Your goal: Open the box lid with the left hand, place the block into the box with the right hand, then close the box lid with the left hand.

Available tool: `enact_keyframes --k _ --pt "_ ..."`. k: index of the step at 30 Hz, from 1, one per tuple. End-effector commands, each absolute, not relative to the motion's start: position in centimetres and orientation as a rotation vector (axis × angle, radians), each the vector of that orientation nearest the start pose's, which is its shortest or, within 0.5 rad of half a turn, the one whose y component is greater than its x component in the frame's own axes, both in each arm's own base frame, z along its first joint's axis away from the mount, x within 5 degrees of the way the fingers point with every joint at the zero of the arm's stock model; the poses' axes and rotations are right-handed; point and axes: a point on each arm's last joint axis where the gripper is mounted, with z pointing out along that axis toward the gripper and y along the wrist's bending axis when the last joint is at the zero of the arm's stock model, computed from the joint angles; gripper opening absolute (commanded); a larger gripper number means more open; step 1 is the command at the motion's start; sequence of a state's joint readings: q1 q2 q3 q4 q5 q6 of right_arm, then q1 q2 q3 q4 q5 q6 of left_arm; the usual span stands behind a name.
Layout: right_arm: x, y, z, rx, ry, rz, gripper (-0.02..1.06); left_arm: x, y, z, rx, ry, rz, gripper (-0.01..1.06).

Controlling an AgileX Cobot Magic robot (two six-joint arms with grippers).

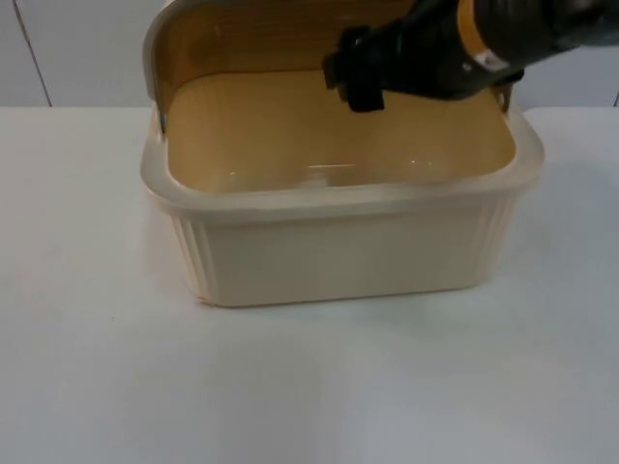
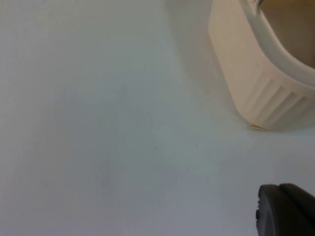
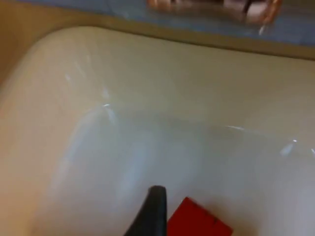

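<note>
The cream ribbed plastic box (image 1: 338, 256) stands on the white table top (image 1: 309, 387), with its hinged lid (image 1: 261, 39) raised and leaning back; the first step of the task appears complete.

The right gripper (image 3: 162, 216) reaches over the open box from the rear right, its arm crossing above the back rim in the top view. In the right wrist view a small red block (image 3: 197, 221) lies just beside one black fingertip (image 3: 152, 211), against the pale glossy box floor. Whether the block sits clamped between the fingers or has been released onto the floor cannot be determined, nor can the spread of the fingers. The block's long axis is not readable; only one corner of it is exposed.

The governing relation: the block is inside the box's walls and directly at the right gripper, so what remains is a vertical matter, release and lift clear of the rim.

The left gripper (image 2: 288, 211) waits over bare table, well apart from the box's front corner on that side; its finger state cannot be determined. It is the arm to bring to the lid's free edge for closing.
</note>
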State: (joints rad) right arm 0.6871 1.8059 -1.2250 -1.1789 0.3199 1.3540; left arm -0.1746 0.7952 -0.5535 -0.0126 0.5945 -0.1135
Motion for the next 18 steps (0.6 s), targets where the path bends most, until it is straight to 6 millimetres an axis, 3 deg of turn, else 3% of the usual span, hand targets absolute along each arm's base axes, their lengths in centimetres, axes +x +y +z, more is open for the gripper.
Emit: enact_keyframes --k 1,5,9,18 --pt "31.9 23.7 25.6 -0.404 2.140 0.208 0.82 14.5 -2.6 27.4 0.065 2.313 -0.154 0.00" --pt "30.3 22.9 27.1 -0.406 2.213 0.196 0.82 14.5 -2.6 27.4 0.065 2.313 -0.154 0.00" --pt "27.7 20.7 29.7 -0.498 2.316 0.085 0.82 14.5 -2.6 27.4 0.066 2.311 -0.153 0.00" --pt "23.3 18.2 32.5 -0.622 2.367 0.166 0.82 14.5 -2.6 27.4 0.066 2.311 -0.153 0.00"
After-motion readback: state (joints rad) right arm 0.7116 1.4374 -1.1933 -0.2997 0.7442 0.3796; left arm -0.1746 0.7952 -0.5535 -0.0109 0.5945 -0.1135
